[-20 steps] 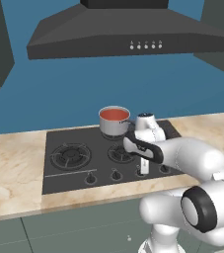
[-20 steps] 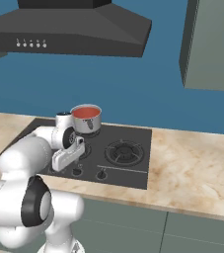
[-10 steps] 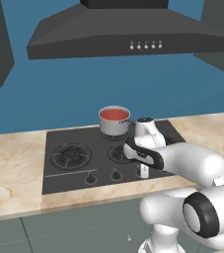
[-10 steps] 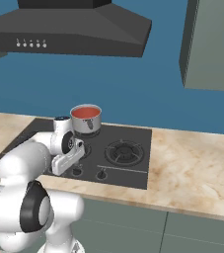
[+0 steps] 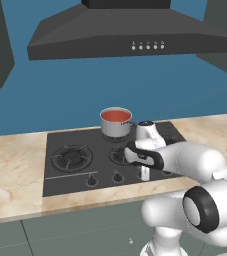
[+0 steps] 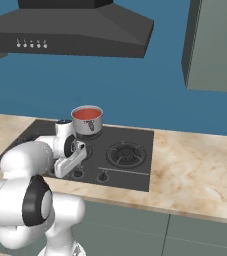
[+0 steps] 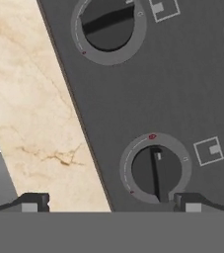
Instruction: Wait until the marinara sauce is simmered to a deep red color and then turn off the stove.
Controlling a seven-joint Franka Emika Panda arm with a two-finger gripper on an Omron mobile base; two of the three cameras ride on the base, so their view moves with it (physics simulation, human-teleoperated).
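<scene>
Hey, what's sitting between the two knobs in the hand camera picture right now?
In the hand view, only bare black stove surface lies between the upper knob and the lower knob, with a small square marking off to the side.

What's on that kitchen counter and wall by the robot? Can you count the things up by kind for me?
Stove: 1
Saucepan holding the marinara sauce: 1
Range hood: 1
Knobs seen in the hand view, nearer and farther: 2
End effector, low over the stove's front edge: 1
Total: 6
</scene>
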